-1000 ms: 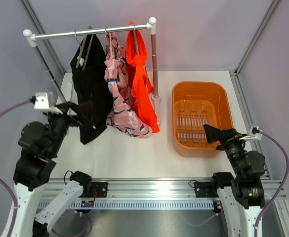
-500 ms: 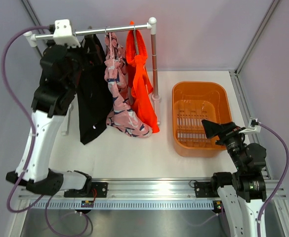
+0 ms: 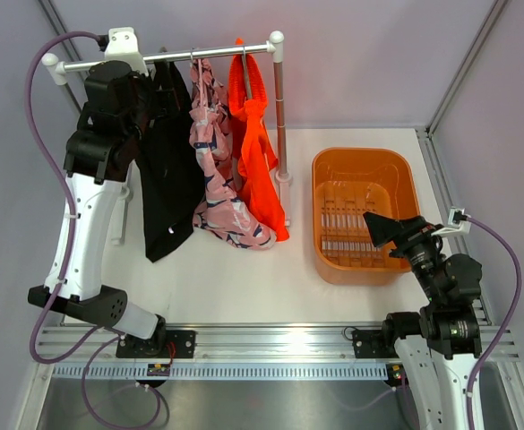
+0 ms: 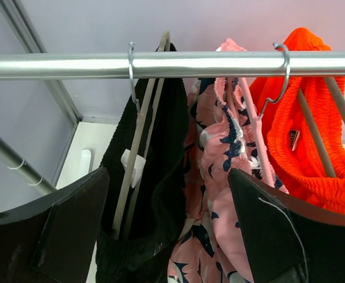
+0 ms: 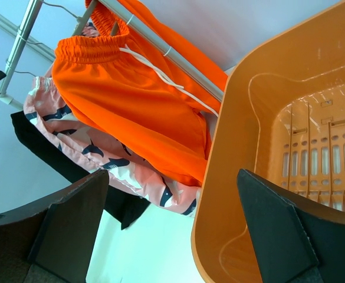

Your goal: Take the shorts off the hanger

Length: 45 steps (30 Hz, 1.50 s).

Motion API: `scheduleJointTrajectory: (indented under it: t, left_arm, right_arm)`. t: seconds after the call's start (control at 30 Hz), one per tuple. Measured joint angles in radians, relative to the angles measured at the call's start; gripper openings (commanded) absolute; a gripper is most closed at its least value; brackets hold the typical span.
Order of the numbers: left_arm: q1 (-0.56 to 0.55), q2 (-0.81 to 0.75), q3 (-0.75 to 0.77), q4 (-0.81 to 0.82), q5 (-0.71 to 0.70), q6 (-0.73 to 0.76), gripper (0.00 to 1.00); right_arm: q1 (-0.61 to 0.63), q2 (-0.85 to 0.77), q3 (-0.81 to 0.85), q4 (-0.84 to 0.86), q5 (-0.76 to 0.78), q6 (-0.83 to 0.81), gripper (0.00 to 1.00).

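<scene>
Three shorts hang from hangers on a metal rail [image 3: 217, 55]: black shorts [image 3: 165, 170] on the left, pink printed shorts [image 3: 215, 166] in the middle, orange shorts [image 3: 260, 157] on the right. My left gripper [image 3: 147, 97] is raised to rail height at the top of the black shorts. In the left wrist view it [image 4: 169, 230] is open, and the black shorts [image 4: 160, 177] on their cream hanger [image 4: 138, 135] and the pink shorts [image 4: 225, 194] show between the fingers. My right gripper [image 3: 382, 231] [image 5: 172, 230] is open and holds nothing, above the basket's right side.
An orange plastic basket [image 3: 405, 193] stands on the white table right of the rack. The rack's right post [image 3: 279, 116] rises beside the orange shorts. Frame posts and grey walls close in the left, back and right sides.
My left arm has moved forward and a little up from in front of the black shorts to the rail, at the top of the black shorts. The right gripper has shifted slightly left.
</scene>
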Motion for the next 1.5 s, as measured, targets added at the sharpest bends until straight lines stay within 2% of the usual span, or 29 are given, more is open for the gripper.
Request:
scheduleJointTrajectory:
  t: [0.5, 1.27, 1.4, 1.5]
  left_arm:
    - [0.019, 0.065, 0.003, -0.005, -0.029, 0.040, 0.78]
    - [0.086, 0.246, 0.066, 0.058, -0.059, 0.085, 0.74]
    - [0.090, 0.267, 0.066, 0.073, -0.056, 0.089, 0.67]
    - [0.090, 0.268, 0.056, 0.093, -0.054, 0.090, 0.57]
  right_arm:
    - [0.000, 0.033, -0.006, 0.042, -0.034, 0.005, 0.99]
    - [0.000, 0.146, -0.049, 0.145, -0.060, 0.003, 0.99]
    - [0.000, 0.166, -0.061, 0.168, -0.070, 0.003, 0.99]
    - [0.000, 0.174, -0.074, 0.181, -0.072, 0.003, 0.99]
